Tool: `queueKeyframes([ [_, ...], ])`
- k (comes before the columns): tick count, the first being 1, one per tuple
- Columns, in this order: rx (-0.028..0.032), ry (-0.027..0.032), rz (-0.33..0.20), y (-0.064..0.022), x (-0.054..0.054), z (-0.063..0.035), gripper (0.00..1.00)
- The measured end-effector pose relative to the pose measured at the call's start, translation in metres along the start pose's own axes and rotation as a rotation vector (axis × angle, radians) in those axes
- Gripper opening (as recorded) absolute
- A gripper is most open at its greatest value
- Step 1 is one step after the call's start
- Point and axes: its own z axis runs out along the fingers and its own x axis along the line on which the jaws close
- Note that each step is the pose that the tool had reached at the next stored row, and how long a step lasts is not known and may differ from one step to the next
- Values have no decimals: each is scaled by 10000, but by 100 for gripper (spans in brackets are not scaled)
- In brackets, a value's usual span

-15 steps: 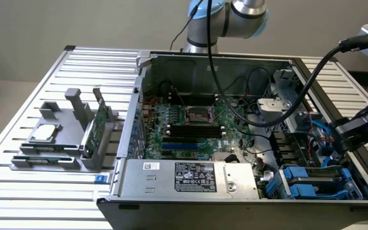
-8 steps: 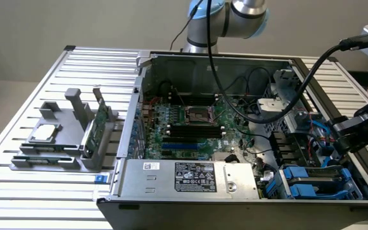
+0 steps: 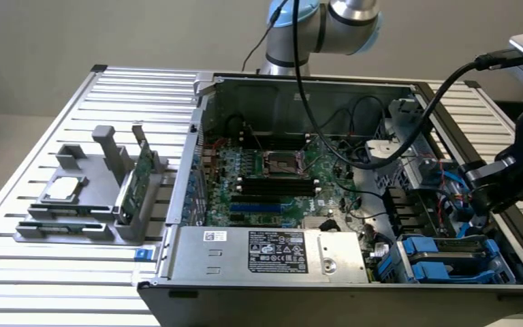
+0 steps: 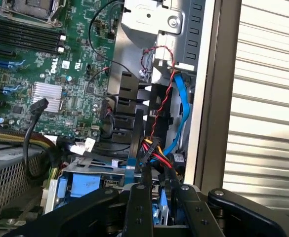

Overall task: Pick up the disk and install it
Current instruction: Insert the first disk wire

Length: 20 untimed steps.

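Over the drive bay: gripper [image 3: 479, 212] hangs low inside the open computer case [image 3: 280, 92], at the exterior view's right.
Gripper state: cannot tell whether it is clenched or released, or grasping anything.
Disk [image 3: 449, 260]: blue-railed, lying in the bay at the case's near corner, just below the gripper.
Counter [image 3: 62, 289]: slatted metal, carrying the case and a grey holder [image 3: 62, 231] with a green card [image 3: 133, 184].

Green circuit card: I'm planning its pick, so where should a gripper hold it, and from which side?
Probably the free top edge of the green circuit card, from above: it stands on edge in the grey rack, lower edge slotted, so a pinch across its thin faces fits.
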Motion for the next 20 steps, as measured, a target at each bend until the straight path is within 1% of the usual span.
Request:
queueKeyframes([
  [8, 107, -89, 591, 17, 8, 62, 25],
  [12, 127, -122, 683, 70, 4, 85, 25],
  [15, 130, -130, 706, 124, 0, 103, 25],
  [16, 132, -131, 714, 141, -1, 109, 27],
  [17, 133, -133, 722, 160, -3, 115, 33],
  [18, 135, -134, 729, 177, -4, 119, 33],
  [20, 138, -136, 744, 205, -7, 127, 45],
])
